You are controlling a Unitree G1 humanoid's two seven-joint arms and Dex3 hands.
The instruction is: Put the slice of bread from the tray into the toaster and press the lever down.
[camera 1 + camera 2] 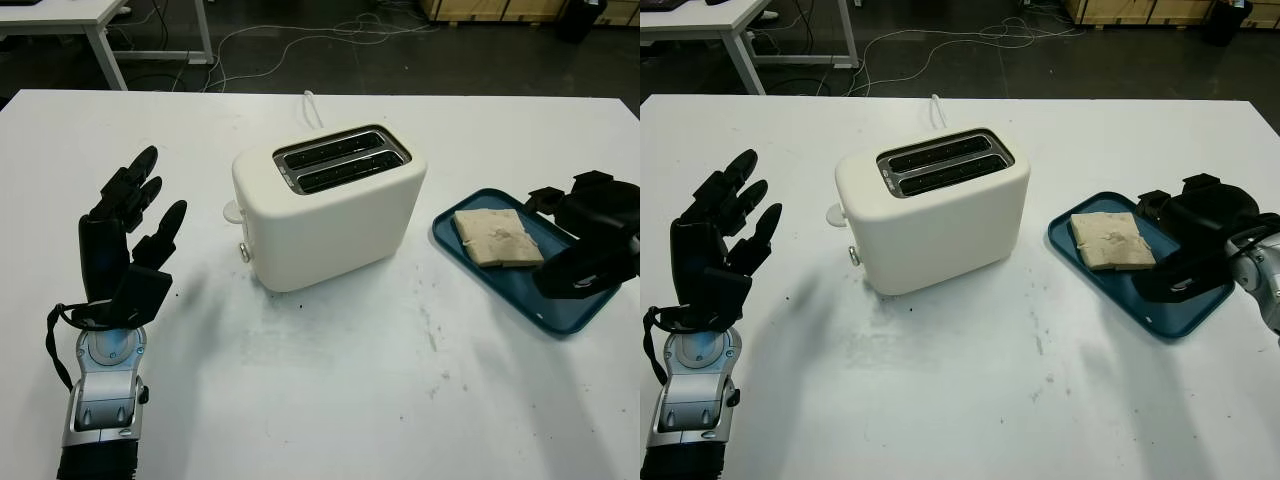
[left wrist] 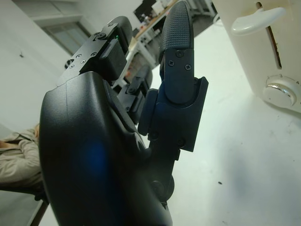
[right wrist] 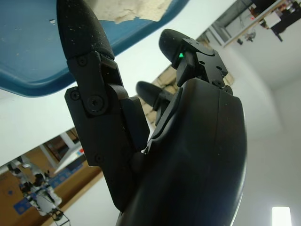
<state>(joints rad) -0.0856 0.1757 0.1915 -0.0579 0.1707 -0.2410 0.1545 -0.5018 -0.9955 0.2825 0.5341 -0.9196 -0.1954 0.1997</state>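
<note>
A cream two-slot toaster stands in the middle of the white table, both slots empty. Its lever is up on the left end, above a small knob. The slice of bread lies flat on the blue tray at the right. My right hand hovers over the tray's right part, just beside the bread, open and holding nothing. In the right wrist view its thumb reaches over the tray near the bread's edge. My left hand is raised left of the toaster, open.
The toaster's white cord runs off behind it toward the table's far edge. Beyond that edge lies a dark floor with cables and a white desk. A person's beige sleeve shows in the left wrist view.
</note>
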